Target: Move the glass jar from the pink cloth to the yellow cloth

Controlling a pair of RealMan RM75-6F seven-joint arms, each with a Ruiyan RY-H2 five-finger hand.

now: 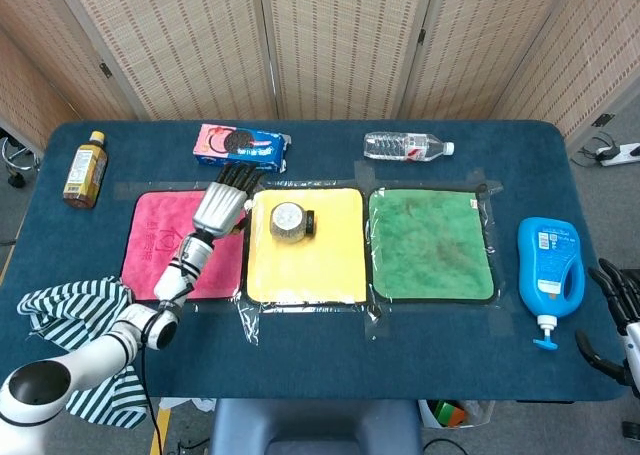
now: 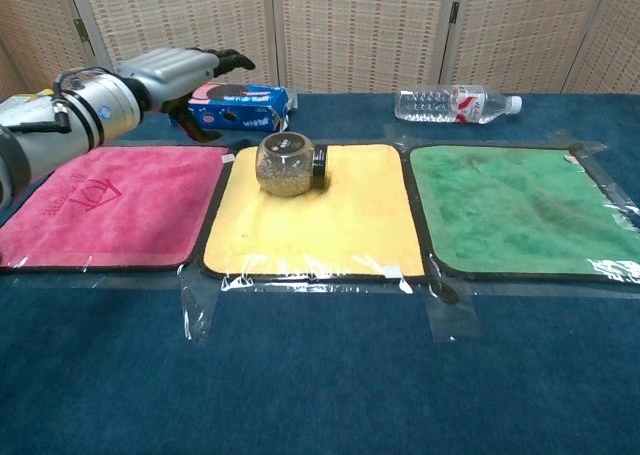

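The glass jar (image 1: 290,222) lies on its side near the yellow cloth's (image 1: 305,270) back edge. The left hand (image 1: 222,203) floats over the pink cloth (image 1: 150,240), fingers spread, holding nothing. The right hand (image 1: 622,320) waits open off the table's right edge

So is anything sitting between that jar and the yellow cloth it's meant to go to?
Nothing visible. The jar already lies on its side on the yellow cloth; the left hand hangs beside it, over the pink cloth's edge.
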